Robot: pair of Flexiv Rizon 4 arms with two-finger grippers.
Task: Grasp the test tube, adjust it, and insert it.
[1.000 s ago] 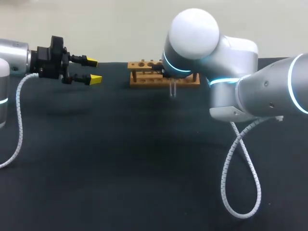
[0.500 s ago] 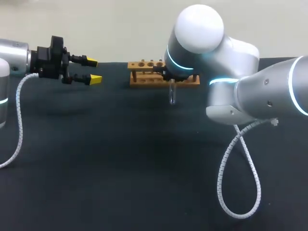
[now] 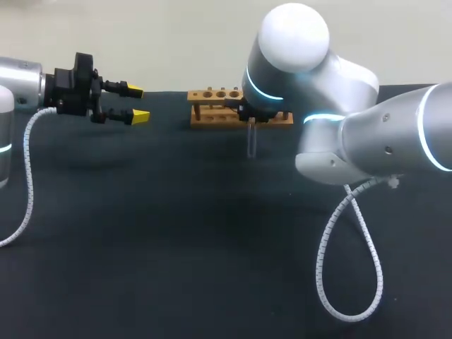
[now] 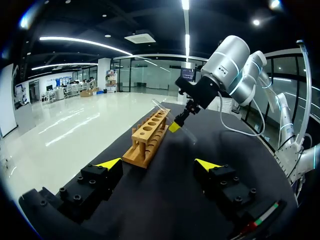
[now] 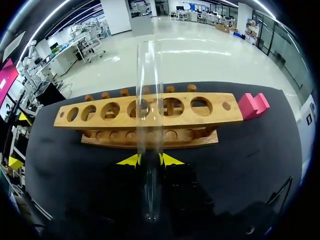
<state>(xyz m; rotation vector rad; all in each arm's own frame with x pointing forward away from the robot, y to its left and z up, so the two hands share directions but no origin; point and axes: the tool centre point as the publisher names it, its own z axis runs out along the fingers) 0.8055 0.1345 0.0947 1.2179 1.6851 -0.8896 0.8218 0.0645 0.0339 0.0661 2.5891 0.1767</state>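
A clear glass test tube [image 5: 150, 100] is held at a slant between the yellow fingertips of my right gripper [image 5: 150, 160], which is shut on it. Just ahead of the gripper lies the wooden rack [image 5: 222, 117], its row of round holes facing up. In the head view the test tube [image 3: 252, 139] hangs in front of the rack [image 3: 208, 106], while the right arm's wrist hides the gripper itself. The left wrist view shows the rack [image 4: 148, 137] and the right gripper [image 4: 180, 121] ahead. My left gripper [image 3: 138, 104] hovers open and empty at the far left [image 4: 159, 164].
A pink block [image 5: 252, 105] sits at the rack's right end. The right arm's white coiled cable [image 3: 346, 247] loops over the dark table [image 3: 176, 233]. The left arm's cable [image 3: 27, 176] hangs at the left side.
My right arm has shifted slightly, and the tube now hangs a little lower and straighter in front of the rack. The left arm has not moved.
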